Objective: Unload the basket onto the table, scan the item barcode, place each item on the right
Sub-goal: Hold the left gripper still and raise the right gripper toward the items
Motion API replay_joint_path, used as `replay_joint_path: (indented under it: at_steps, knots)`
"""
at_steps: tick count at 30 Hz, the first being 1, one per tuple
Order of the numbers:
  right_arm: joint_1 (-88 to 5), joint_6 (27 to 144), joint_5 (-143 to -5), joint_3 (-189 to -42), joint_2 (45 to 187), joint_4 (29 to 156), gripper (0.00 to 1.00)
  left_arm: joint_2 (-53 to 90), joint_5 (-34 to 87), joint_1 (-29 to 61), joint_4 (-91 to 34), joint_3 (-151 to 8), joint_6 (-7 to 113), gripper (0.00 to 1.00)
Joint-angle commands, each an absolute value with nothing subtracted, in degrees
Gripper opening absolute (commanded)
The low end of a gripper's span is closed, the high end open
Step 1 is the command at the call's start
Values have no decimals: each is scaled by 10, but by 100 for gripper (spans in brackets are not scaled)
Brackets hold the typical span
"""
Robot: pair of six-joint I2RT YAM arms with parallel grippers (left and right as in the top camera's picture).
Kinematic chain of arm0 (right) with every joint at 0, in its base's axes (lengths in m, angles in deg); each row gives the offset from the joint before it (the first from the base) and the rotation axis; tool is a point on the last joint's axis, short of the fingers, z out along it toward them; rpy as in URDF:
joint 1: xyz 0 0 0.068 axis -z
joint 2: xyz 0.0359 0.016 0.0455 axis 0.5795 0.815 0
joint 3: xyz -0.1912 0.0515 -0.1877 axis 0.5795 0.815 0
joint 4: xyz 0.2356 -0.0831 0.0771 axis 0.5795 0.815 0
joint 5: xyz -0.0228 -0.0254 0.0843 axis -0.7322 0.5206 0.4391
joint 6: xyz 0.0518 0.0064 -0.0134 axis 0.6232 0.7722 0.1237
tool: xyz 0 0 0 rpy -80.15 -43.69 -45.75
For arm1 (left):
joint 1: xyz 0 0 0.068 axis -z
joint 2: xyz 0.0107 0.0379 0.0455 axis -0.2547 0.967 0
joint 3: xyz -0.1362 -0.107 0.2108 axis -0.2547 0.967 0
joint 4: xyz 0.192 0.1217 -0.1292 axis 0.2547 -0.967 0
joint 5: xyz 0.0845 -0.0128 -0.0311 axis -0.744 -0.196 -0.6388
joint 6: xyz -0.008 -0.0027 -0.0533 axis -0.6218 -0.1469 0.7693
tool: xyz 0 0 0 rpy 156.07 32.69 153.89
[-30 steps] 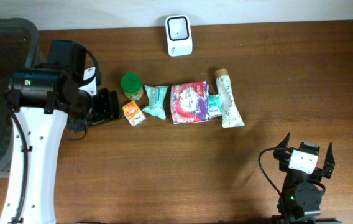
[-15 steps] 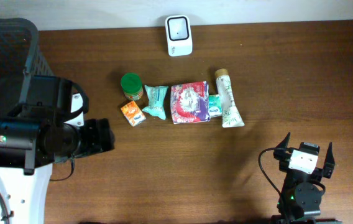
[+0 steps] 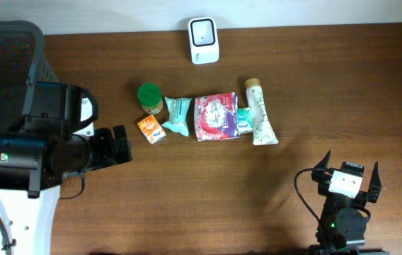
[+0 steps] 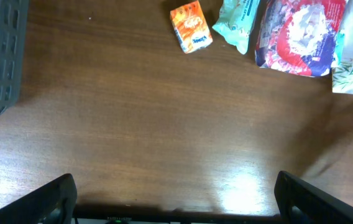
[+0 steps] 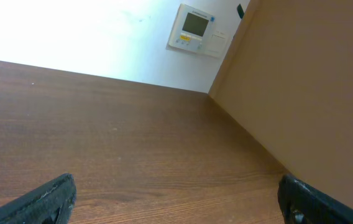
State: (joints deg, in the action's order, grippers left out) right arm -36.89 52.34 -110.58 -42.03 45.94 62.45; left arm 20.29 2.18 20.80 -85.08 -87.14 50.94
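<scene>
– Can any label be read?
– No. The orange carton (image 4: 191,26) has blue lettering, too small to make out. The white tube (image 3: 260,113) shows only a leaf print.
– Where is the carton?
– On the desk (image 3: 201,205), just beside the green-lidded jar (image 3: 149,98) and the teal pouch (image 3: 177,115), well apart from the white scanner (image 3: 204,40).
– What has changed?
– A second ago the left fingers (image 4: 51,198) were at the carton. Now they sit back from it, spread wide and empty. The right fingers (image 5: 47,199) are unchanged, open and holding nothing.

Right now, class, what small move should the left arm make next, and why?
Probably ease the open left gripper toward the orange carton. It is the nearest item in the row, the jaws are empty, and nothing is being held up to the white scanner.
</scene>
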Motion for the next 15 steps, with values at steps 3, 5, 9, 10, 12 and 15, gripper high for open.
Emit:
replay_joint_path:
  at_steps: [3,5,9,10,12,15]
  knots:
    - [-366,524,-1108,-416,456,625,99,197,16,208,-850,-870,505,99]
    - [-366,524,-1108,-416,456,625,99,197,16,208,-850,-870,505,99]
    - [-366,588,-949,-416,456,625,99,197,16,208,-850,-870,505,99]
    - [-366,620,-831,-416,456,624,99,197,16,208,-850,-870,505,99]
    - [-366,625,-638,-416,456,593,99,197,16,208,-850,-870,505,99]
    - [-366,625,-450,-416,456,539,99,197,16,208,-850,-870,505,99]
